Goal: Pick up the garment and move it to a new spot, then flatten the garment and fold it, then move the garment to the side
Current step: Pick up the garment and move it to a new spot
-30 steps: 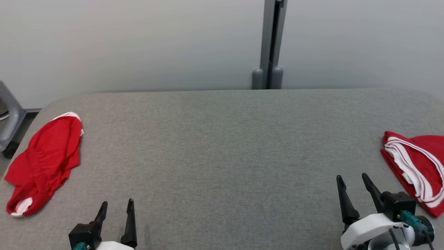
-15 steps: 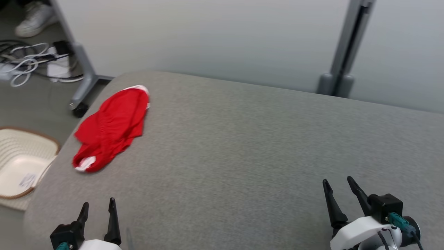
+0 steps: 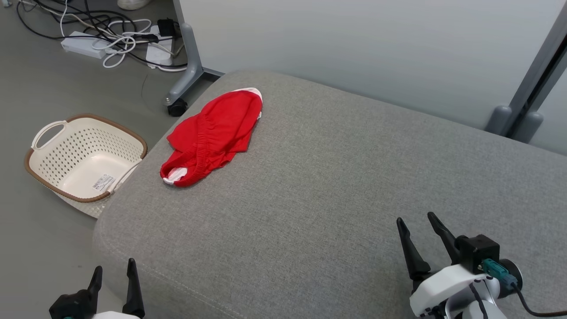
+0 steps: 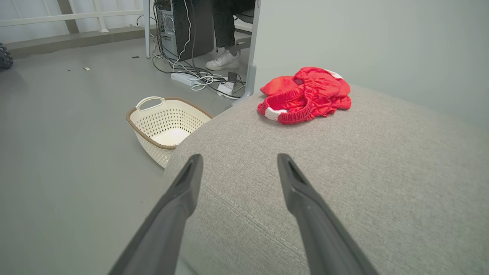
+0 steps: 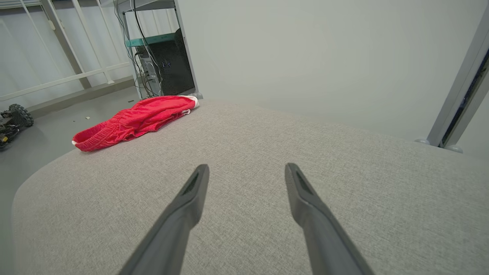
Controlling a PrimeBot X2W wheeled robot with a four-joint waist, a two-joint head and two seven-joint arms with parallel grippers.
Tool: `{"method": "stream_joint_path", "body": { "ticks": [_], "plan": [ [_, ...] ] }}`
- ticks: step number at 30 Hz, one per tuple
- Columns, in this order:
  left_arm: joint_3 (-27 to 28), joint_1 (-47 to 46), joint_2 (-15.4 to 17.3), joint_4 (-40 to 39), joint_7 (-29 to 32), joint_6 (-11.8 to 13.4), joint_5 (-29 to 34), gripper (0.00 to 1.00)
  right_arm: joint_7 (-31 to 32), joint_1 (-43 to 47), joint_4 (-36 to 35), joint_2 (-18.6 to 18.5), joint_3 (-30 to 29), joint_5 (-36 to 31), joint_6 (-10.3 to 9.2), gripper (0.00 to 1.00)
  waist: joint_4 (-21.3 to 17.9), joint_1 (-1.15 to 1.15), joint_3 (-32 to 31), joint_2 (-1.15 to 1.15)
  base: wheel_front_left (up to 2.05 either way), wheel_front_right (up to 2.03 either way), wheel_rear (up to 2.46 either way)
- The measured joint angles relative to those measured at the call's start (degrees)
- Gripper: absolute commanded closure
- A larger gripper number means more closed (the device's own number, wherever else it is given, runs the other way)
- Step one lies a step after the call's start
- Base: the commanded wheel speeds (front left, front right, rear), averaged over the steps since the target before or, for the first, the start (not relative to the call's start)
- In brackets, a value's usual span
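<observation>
Red fabric, thin and limp by the look of it: the garment (image 3: 212,137) lies crumpled in the upper left of the head view, near the far left corner of the grey padded surface (image 3: 332,186) and close to its edge. On the floor at the left of the frame sits a pale perforated basket (image 3: 66,153), and cables (image 3: 110,26) trail across the top left. The left claw (image 3: 114,268) shows at the bottom left, just off the surface's near corner. The right claw (image 3: 415,220) is at the lower right, over the surface. Both have their fingers spread with nothing between them, and both are well apart from the garment.

In the left wrist view the two dark fingers stand parted in the lower middle, pointing across the corner towards the garment in the upper middle. Its gathered elastic waistband (image 4: 294,114) faces the camera as a raised ridge.

In the right wrist view the fingers are likewise parted over bare grey cloth, and the garment lies low and stretched out at the upper left.

It should be light and floppy, likely to droop and bunch once lifted. The thicker waistband looks like the surest place to pinch. The claw should stay clear of the upholstery beneath.
</observation>
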Motion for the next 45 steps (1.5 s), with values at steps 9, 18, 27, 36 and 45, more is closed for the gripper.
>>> {"method": "stream_joint_path", "body": {
  "ticks": [9, 18, 27, 36, 45],
  "plan": [
    [1.19, -6.2, -0.07, 4.66, 0.01, -2.55, -3.86, 0.0, 0.01, -2.88, -0.94, -0.02, 0.79, -3.0, 0.0, 0.0, -2.75, 0.0, 3.95, 0.0, 0.0, 0.0, 0.0],
    [2.27, -22.76, 3.3, 16.04, -0.01, -4.95, -2.71, 0.0, 0.01, -6.89, -3.54, -0.7, 0.67, -7.64, 0.0, 0.0, -7.62, 0.0, 11.43, 0.0, 0.0, 0.0, 0.0],
    [2.18, -36.46, 8.29, 31.87, 0.43, -5.88, -3.59, 0.0, 0.0, -10.69, -5.26, -2.9, 1.41, -8.65, 0.0, 0.0, -13.19, 0.0, 19.03, 0.0, 0.0, 0.0, 0.0],
    [1.08, -43.43, 11.33, 42.4, 2.49, -5.91, -3.88, 0.73, -0.16, -12.83, -5.9, -3.61, 0.97, -8.61, 0.0, 0.0, -17.98, 0.0, 23.7, 0.0, 0.0, 0.0, 0.0],
    [-2.21, -46.34, 13.33, 36.2, 0.22, -5.94, -1.12, 1.0, -0.15, -11.26, -5.49, -2.16, -1.31, -7.1, 0.0, 0.0, -19.12, 0.0, 20.92, 0.0, 0.0, 0.0, 0.0]
  ]
}}
